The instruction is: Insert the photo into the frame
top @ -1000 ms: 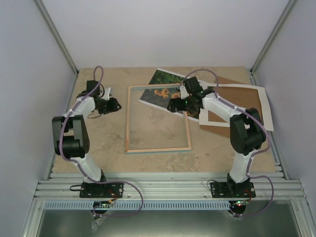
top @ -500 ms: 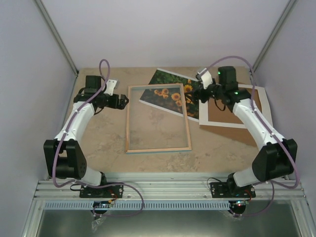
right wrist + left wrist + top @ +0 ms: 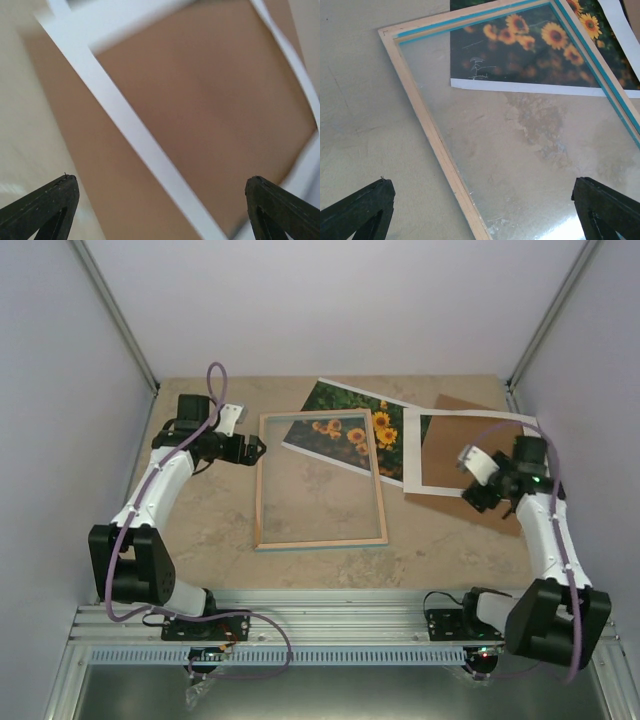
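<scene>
Left fingers and right fingers spread, empty; one frame, one photo, one mat, one backing board

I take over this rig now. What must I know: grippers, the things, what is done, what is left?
Left gripper: open, empty, by the frame's far left corner.
Right gripper: open, empty, over the white mat and brown backing board on the right.
Frame: flat mid-table, wood back up.
Photo: on the table behind it, one corner under the pane.
Done: nothing inserted.
Left: pick up the photo, lay it in the frame.
</scene>
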You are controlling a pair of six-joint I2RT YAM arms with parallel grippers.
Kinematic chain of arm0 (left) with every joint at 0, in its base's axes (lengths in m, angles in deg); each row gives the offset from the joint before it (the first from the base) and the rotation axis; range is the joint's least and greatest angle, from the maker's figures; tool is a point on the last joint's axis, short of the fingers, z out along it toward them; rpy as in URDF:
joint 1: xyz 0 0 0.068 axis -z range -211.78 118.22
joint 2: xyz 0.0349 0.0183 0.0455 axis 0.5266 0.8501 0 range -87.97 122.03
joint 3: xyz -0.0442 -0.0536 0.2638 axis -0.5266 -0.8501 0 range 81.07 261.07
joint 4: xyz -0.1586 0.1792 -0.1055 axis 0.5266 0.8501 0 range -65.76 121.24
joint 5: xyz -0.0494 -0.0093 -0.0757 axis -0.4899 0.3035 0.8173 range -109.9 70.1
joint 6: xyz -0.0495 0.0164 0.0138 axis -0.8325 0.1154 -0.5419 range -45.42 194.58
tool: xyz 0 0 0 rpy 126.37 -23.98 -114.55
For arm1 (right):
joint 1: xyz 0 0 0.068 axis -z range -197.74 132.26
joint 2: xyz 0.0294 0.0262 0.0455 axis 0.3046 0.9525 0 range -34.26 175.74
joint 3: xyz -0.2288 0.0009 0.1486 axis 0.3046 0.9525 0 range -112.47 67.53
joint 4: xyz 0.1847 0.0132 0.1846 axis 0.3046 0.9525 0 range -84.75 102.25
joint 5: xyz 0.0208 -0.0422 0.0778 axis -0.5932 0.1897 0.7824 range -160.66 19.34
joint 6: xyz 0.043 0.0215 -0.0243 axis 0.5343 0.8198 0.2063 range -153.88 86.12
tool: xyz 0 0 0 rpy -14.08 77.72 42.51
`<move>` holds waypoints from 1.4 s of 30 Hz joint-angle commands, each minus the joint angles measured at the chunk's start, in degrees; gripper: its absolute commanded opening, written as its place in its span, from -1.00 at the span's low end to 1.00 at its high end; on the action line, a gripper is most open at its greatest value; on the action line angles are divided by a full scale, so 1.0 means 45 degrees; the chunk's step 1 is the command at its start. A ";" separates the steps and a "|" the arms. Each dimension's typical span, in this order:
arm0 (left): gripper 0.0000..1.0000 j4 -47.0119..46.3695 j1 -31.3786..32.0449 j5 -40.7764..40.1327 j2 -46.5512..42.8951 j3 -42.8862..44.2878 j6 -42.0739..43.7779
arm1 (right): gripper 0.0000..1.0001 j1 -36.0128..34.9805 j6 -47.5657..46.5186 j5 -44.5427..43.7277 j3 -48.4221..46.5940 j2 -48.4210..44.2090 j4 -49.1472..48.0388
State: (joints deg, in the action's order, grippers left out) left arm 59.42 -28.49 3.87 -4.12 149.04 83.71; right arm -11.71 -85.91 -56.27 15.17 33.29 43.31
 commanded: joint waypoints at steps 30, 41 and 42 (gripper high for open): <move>0.99 0.0308 0.0133 0.0320 0.0248 0.1040 -0.0477 | 0.45 0.8468 -1.2542 0.0730 0.5774 0.3324 -1.1022; 0.99 0.0248 0.0122 -0.0054 0.0266 0.1137 -0.0574 | 0.12 0.8525 -1.3313 0.1694 0.5727 0.5382 -1.2756; 0.99 0.0263 0.0113 -0.0051 0.0317 0.1185 -0.0584 | 0.08 0.8525 -1.3322 0.1876 0.5704 0.5407 -1.2848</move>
State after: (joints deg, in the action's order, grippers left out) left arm 60.25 -28.18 4.13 -3.40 152.38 81.59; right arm 26.43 -143.81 -51.17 39.76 54.82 -14.13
